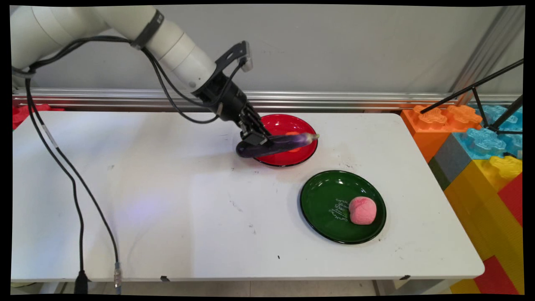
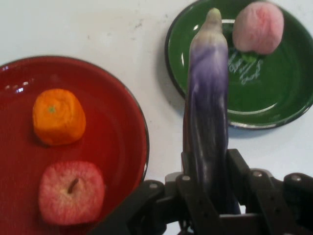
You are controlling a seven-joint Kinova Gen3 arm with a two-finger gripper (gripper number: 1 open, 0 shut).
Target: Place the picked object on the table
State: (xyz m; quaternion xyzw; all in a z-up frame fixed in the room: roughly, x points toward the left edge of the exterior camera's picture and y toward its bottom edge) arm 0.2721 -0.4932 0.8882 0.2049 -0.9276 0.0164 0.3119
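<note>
My gripper [image 1: 256, 140] is shut on a long purple eggplant [image 1: 273, 144], held lying level well above the near left rim of a red plate [image 1: 288, 121]. In the hand view the eggplant [image 2: 208, 98] runs up from between the fingers [image 2: 238, 169], its pale tip pointing toward a green plate [image 2: 274, 98]. The red plate [image 2: 112, 127] holds an orange [image 2: 58, 116] and a red apple [image 2: 71, 192]. On the green plate [image 1: 326, 196] lies a pink peach [image 1: 362, 210]; the peach [image 2: 257, 27] shows at the top of the hand view.
Large coloured toy blocks [image 1: 480, 142] are stacked off the table's right end, with black tripod legs [image 1: 476, 90] over them. Black cables [image 1: 79, 200] hang from the arm down across the left of the table. A metal rail [image 1: 334, 100] runs along the wall.
</note>
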